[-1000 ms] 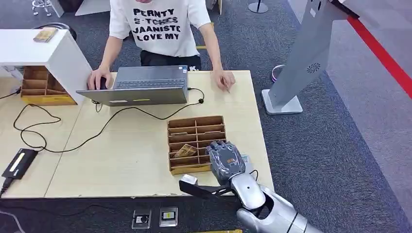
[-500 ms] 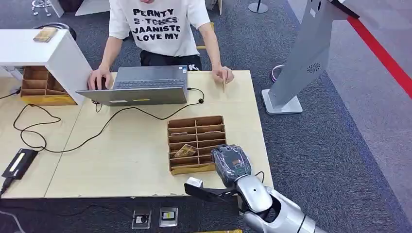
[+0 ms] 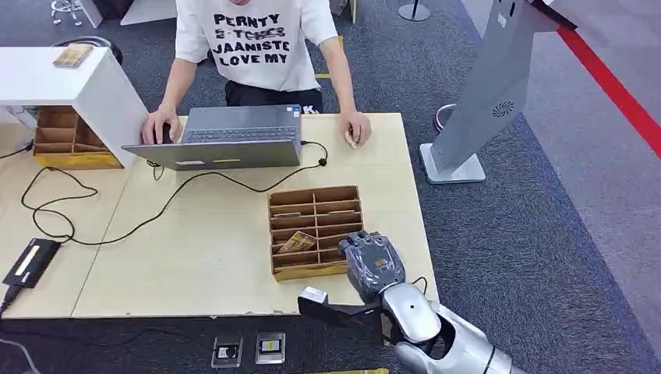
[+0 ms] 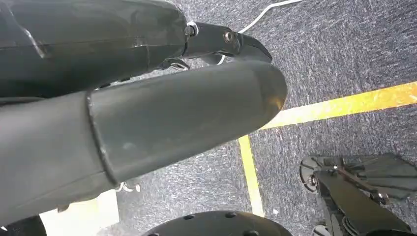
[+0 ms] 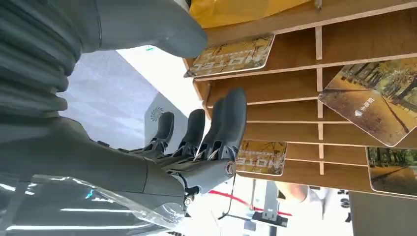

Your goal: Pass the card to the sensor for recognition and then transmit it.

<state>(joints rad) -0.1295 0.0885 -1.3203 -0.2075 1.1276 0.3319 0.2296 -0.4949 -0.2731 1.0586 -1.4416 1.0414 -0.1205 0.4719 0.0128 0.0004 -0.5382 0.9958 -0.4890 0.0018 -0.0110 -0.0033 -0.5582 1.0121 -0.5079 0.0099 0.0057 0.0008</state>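
The fingers (image 5: 216, 123) of the right hand (image 3: 374, 263) are spread apart and extended, holding nothing; in the right wrist view they reach over the dividers of the wooden card tray (image 3: 315, 231), with the thick grey thumb (image 5: 147, 24) apart from them near the tray's edge. In the head view this hand sits at the tray's near right corner, close to the front edge of the bench (image 3: 210, 257). The left hand (image 4: 147, 123) appears in the left wrist view as dark grey shapes above the carpet with yellow floor lines, and whether its fingers are apart or closed cannot be told.

Several cards lie in the tray's compartments. One card (image 3: 298, 242) lies tilted in a left compartment toward the near side of the tray, just beside the right hand; in the right wrist view it is the large tilted card (image 5: 366, 101) with an autumn-tree print. Other cards stand upright in other slots.

A person (image 3: 253, 39) in a white printed shirt sits at the far side of the bench, one hand at an open laptop (image 3: 226, 136) and the other resting on the bench top. A grey kiosk stand (image 3: 487, 93) stands on the carpet to the right of the bench.
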